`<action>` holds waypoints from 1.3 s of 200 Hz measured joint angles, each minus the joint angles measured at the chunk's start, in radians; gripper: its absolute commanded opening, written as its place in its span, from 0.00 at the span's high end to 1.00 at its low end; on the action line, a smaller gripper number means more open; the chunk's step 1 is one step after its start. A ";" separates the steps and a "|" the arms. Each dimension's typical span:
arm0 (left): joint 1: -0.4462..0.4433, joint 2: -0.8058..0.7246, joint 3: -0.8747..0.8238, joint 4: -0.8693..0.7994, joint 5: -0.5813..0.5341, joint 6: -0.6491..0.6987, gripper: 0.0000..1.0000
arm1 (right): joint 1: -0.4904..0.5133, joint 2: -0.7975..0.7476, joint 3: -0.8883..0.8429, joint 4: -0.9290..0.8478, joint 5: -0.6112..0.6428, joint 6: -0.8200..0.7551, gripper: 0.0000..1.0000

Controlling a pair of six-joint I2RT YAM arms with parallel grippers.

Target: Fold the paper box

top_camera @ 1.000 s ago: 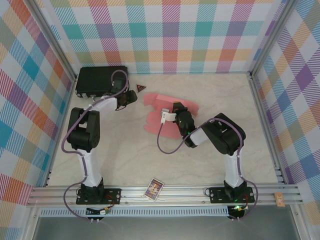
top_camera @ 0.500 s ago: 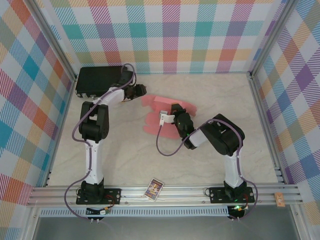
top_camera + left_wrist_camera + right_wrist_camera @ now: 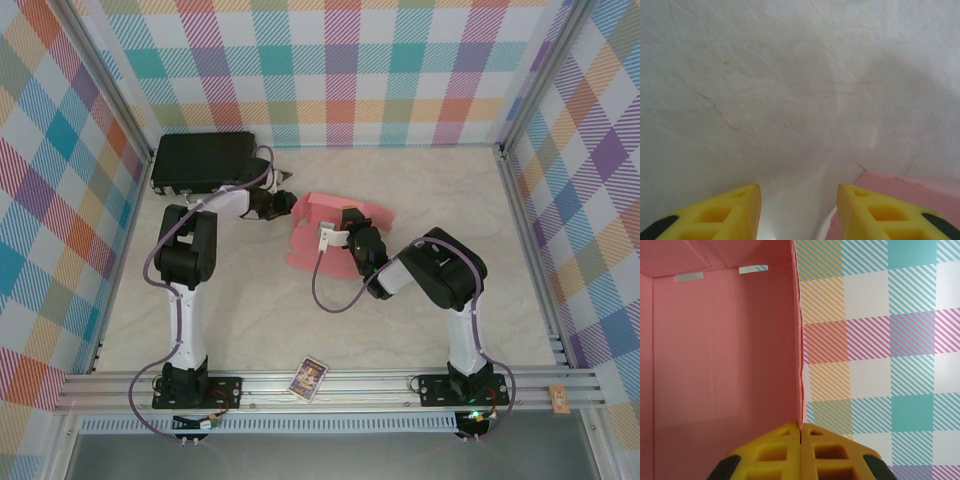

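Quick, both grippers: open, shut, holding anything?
Left gripper: open, nothing between the fingers, just short of the paper box.
Right gripper: closed, pinching an upright wall of the paper box.

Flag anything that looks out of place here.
The small colourful picture card lies askew on the metal rail between the arm bases, off the marble-look table. The pink thin-card paper box looks merely part-folded, not damaged.
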 measured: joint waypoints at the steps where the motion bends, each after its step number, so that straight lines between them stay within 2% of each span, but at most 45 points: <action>1: 0.000 -0.002 -0.002 0.000 0.001 0.002 0.56 | 0.000 0.000 0.000 0.000 0.000 0.000 1.00; 85: -0.008 -0.077 -0.101 0.074 0.091 0.047 0.57 | 0.000 0.002 0.002 0.001 0.007 -0.003 1.00; 129: -0.010 -0.100 -0.111 0.072 0.039 0.060 0.56 | 0.002 0.021 0.015 0.016 0.022 -0.015 1.00; 158: -0.012 -0.129 -0.121 0.047 -0.015 0.049 0.51 | 0.002 0.037 0.032 0.024 0.033 -0.030 1.00; 180: -0.011 -0.183 -0.164 0.057 -0.016 0.032 0.49 | 0.002 0.039 0.035 0.025 0.034 -0.033 1.00; 260: -0.006 -0.216 -0.195 0.086 0.117 0.014 0.51 | 0.002 0.045 0.048 0.019 0.044 -0.033 1.00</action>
